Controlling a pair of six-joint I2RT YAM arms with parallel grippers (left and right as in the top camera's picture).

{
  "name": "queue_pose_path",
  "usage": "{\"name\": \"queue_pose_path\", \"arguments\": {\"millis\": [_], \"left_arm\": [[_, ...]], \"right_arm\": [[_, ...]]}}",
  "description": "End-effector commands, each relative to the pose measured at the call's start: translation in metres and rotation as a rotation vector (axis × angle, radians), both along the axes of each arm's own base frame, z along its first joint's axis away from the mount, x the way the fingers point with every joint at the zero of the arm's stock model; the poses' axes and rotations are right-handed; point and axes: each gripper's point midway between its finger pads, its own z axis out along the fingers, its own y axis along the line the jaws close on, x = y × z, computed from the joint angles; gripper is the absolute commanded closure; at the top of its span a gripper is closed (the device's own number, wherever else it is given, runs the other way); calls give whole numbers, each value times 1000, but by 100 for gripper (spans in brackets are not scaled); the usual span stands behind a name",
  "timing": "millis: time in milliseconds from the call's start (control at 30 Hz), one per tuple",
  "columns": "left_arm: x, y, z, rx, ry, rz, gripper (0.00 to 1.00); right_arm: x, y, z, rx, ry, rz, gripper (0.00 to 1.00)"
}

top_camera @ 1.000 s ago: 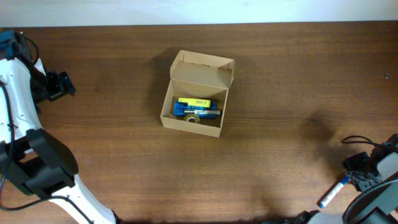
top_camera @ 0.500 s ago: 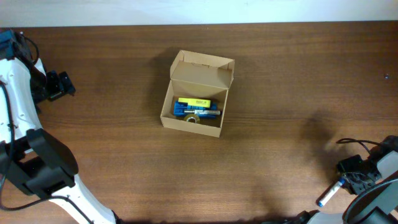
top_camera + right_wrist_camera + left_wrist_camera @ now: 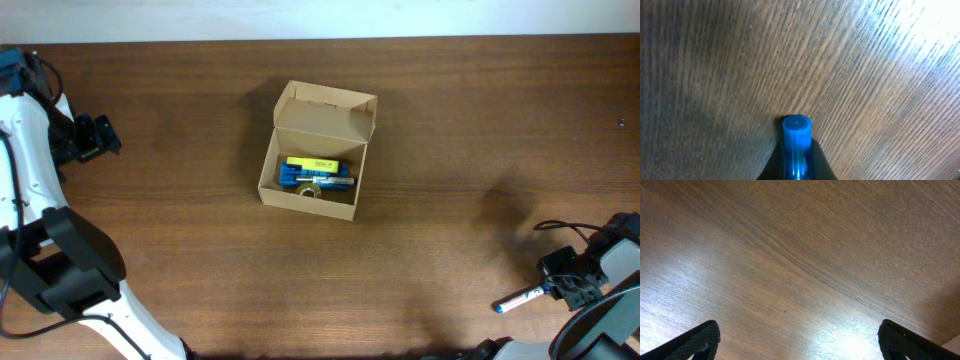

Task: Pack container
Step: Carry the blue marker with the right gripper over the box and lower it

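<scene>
The tan cardboard container (image 3: 314, 205) stands open at the table's middle, its flap lid raised at the back. Inside lie a yellow item, a blue item and a pen-like item. My right gripper (image 3: 560, 282) is at the front right corner, shut on a blue-capped marker (image 3: 518, 298) that points left. In the right wrist view the marker's blue cap (image 3: 797, 135) sticks out between the dark fingers (image 3: 797, 162), over bare wood. My left gripper (image 3: 100, 136) is at the far left, away from the container. Its fingers are wide apart and empty in the left wrist view (image 3: 797, 340).
The brown wooden table (image 3: 450, 120) runs to a pale wall at the back. The left arm's white and black links cross the front left. A cable (image 3: 570, 226) loops by the right arm.
My right gripper has turned and shifted slightly left with the marker. The marker now lies more level and points left instead of down-left. The left arm and container have not moved.
</scene>
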Motion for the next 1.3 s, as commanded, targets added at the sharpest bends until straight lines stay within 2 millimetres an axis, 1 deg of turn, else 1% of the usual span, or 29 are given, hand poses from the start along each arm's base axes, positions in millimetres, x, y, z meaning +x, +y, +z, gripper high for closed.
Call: {"name": "queue_pose_path", "arguments": {"millis": [0,33,100,200,300,367,400,467,533,600,667,700,767,800,867,900,967,1033,1133,1267], "left_arm": [[-1,1,2,-7,-7,-9,0],[-1,1,2,-6,-8,-9,0],[-1,1,2,-6,-8,-9,0],[-1,1,2,-6,-8,-9,0],[-1,1,2,-6,-8,-9,0],[-1,1,2,-6,-8,-9,0],[-1,1,2,-6,-8,-9,0],[-1,1,2,-7,-7,-9,0],[-1,1,2,-6,-8,-9,0],[-1,1,2,-7,-7,-9,0],[-1,1,2,-6,-8,-9,0],[-1,1,2,-6,-8,-9,0],[-1,1,2,-7,-7,-9,0],[-1,1,2,-7,-7,-9,0],[-1,1,2,-7,-7,-9,0],[-1,1,2,-6,-8,-9,0],[-1,1,2,-7,-7,-9,0],[-1,1,2,-7,-7,-9,0],[-1,1,2,-6,-8,-9,0],[-1,1,2,-7,-7,-9,0]], "right_arm": [[5,9,-16,31,-18,21,96],[10,10,-16,39,-41,40,97],[26,13,-13,61,-116,93,96],[54,17,-1,70,-197,212,96],[92,25,24,64,-267,366,96],[117,31,46,49,-303,430,96],[131,34,59,41,-329,463,96],[164,45,93,24,-406,537,96],[193,58,127,3,-485,606,96],[221,76,165,-26,-567,686,96],[245,97,201,-65,-645,764,96],[256,112,221,-84,-688,811,96],[272,144,255,-110,-765,901,96],[276,157,266,-115,-792,933,96],[284,193,287,-121,-849,1027,96],[286,209,294,-114,-865,1066,96],[285,243,298,-97,-881,1164,97],[278,278,295,-70,-881,1269,97],[265,325,281,-27,-856,1428,96],[248,375,259,5,-826,1656,96]]}}
